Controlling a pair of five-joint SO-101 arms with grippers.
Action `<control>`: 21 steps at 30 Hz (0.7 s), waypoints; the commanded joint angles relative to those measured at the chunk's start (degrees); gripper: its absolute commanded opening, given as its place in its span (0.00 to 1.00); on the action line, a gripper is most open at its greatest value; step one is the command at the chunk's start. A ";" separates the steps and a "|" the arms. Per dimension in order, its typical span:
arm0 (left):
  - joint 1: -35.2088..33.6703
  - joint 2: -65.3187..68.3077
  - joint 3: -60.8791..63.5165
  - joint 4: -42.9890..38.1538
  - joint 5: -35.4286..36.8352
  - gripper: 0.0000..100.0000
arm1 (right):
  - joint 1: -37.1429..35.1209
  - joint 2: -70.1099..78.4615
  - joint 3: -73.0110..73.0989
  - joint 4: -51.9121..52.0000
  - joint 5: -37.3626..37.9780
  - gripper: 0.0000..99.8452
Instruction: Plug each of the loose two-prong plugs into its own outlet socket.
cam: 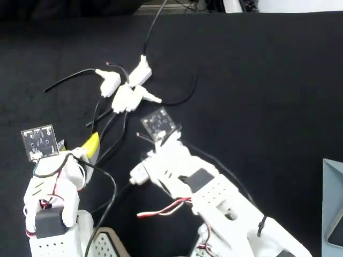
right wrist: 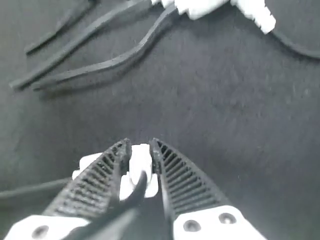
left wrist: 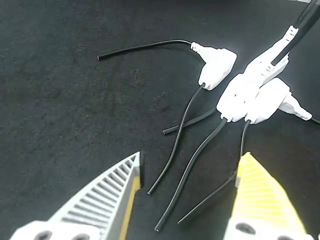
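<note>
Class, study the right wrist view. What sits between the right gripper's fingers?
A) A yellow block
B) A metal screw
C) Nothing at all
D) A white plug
D: the right gripper has its two dark fingers closed against the sides of a white plug, which shows between them.

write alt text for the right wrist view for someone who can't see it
The right gripper is shut on a white plug with a black cable trailing from it, over a black table. Farther off lie several loose black cables and the edge of a white outlet cluster.
</note>
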 commanded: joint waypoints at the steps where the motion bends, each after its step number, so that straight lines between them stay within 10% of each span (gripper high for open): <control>1: -0.48 -0.35 -0.13 0.00 0.35 0.31 | -0.70 0.13 0.13 -3.08 0.00 0.01; 21: -0.48 -0.35 -0.04 0.00 0.26 0.31 | -0.97 0.04 -1.71 3.52 -0.09 0.01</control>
